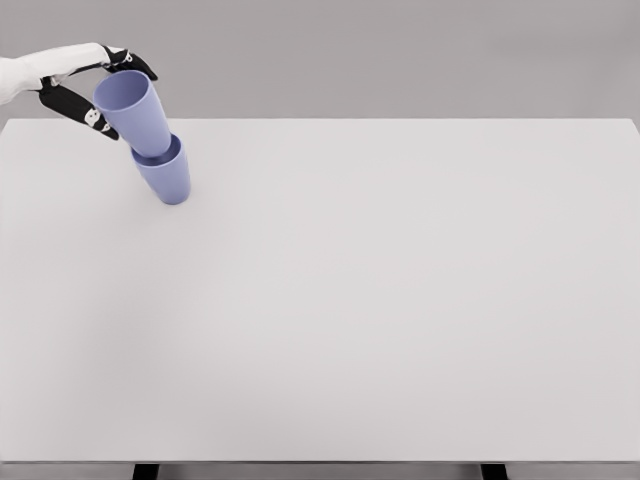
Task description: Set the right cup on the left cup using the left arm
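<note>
From my remote station I saw the left hand (95, 85) reaching in at the far left corner of the white table (380, 300), its black fingers (85, 112) wrapped around the upper lavender cup (135, 112). That cup sat tilted, its base nested in the lower lavender cup (166, 175), which stood on the tabletop.

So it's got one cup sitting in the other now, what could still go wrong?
1. The upper cup leans inside the lower cup, so it may not seat straight once released.
2. The left hand has its fingers around the upper cup; pulling away could drag the pair over.
3. The stack stands near the table far edge.
</note>
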`<action>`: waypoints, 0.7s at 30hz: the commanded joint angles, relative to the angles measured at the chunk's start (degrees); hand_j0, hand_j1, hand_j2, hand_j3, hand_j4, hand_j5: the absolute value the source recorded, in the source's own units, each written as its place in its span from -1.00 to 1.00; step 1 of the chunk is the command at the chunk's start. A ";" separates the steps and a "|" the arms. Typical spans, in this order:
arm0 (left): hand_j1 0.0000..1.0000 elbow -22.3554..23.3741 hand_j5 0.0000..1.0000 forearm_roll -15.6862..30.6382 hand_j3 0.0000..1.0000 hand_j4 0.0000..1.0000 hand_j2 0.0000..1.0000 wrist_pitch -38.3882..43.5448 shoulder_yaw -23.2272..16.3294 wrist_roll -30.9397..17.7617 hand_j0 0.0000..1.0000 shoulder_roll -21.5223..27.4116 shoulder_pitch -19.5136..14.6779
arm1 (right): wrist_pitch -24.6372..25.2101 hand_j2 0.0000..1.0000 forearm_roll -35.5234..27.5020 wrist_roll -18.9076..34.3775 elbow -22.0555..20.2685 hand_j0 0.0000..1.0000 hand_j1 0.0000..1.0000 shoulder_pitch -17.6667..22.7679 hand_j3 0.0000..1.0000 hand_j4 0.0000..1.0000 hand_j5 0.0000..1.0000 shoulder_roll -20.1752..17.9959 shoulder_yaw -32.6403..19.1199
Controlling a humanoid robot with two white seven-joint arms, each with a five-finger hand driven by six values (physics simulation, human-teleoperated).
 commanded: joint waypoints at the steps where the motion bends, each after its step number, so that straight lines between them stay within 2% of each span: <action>1: 0.55 0.04 0.55 0.42 0.55 0.55 0.55 0.17 0.18 0.01 0.55 0.02 0.09 | -0.01 1.00 0.08 0.02 0.00 1.00 1.00 0.00 1.00 1.00 1.00 0.00 -0.01; 6: 0.82 0.04 0.82 0.42 0.82 0.82 0.82 0.17 0.18 0.01 0.82 0.02 0.09 | -0.01 1.00 0.08 0.02 0.00 1.00 1.00 0.00 1.00 1.00 1.00 0.00 -0.01; 11: 0.91 -0.05 0.91 0.42 0.91 0.91 0.91 0.17 0.18 0.01 0.91 0.11 0.18 | -0.01 1.00 -0.01 0.02 0.00 1.00 1.00 0.00 1.00 1.00 1.00 0.00 -0.01; 17: 0.92 -0.14 0.92 0.51 0.92 0.92 0.92 0.17 0.27 0.01 0.92 0.28 0.18 | -0.01 1.00 -0.01 0.02 0.00 1.00 1.00 0.00 1.00 1.00 1.00 0.00 -0.01; 18: 0.96 -0.49 0.96 0.69 0.96 0.96 0.96 0.17 0.62 0.01 0.96 0.81 0.18 | -0.01 1.00 0.08 0.02 0.00 1.00 1.00 0.00 1.00 1.00 1.00 0.00 -0.01; 19: 1.00 -1.89 1.00 0.86 1.00 1.00 1.00 0.17 2.81 0.01 1.00 1.07 0.44 | -0.01 1.00 0.00 0.02 0.00 1.00 1.00 0.00 1.00 1.00 1.00 0.00 -0.01; 20: 1.00 -3.73 1.00 0.95 1.00 1.00 1.00 0.17 4.84 0.01 1.00 1.07 0.62 | -0.01 1.00 -0.01 0.02 0.00 1.00 1.00 0.00 1.00 1.00 1.00 0.00 -0.01; 21: 1.00 -6.46 1.00 1.30 1.00 1.00 1.00 0.17 5.19 0.01 1.00 2.03 0.62 | -0.01 1.00 0.00 0.02 0.00 1.00 1.00 0.00 1.00 1.00 1.00 0.00 -0.01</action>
